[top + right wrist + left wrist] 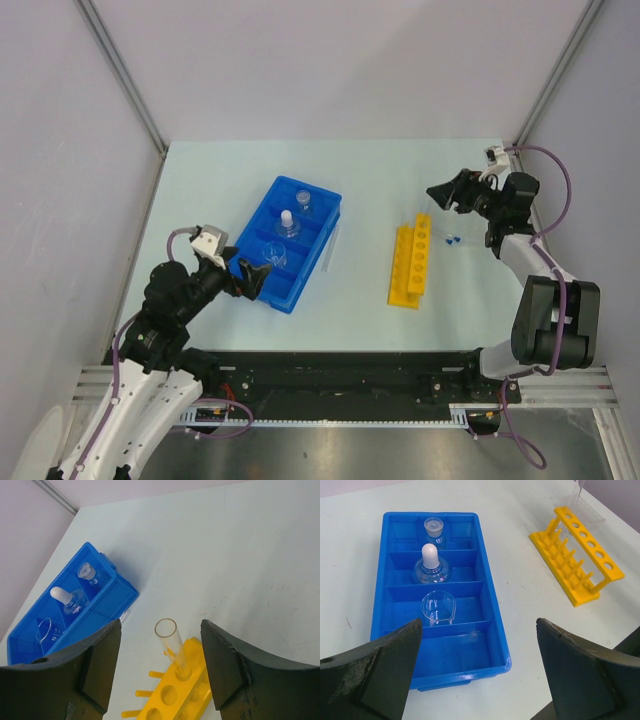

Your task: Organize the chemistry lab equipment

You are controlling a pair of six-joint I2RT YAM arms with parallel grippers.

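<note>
The blue tray [310, 187] holds three small glass flasks in separate compartments: a stoppered one [434, 530], one with a white bulb [431, 566] and an open beaker [439, 608]. Its nearest compartment is empty. My left gripper [479, 647] is open and empty above the tray's near end [250, 280]. The yellow rack [410, 265] stands right of the tray. A clear tube [174, 647] stands in its far end hole. My right gripper [161, 630] is open near that tube's top without touching it. Another thin tube [333, 248] lies beside the tray.
Tiny blue-tipped droppers [453, 240] lie on the table right of the rack. A clear flat piece [592, 514] lies behind the rack in the left wrist view. The rack's other holes [169, 695] are empty. Grey walls close off the table's left, right and back.
</note>
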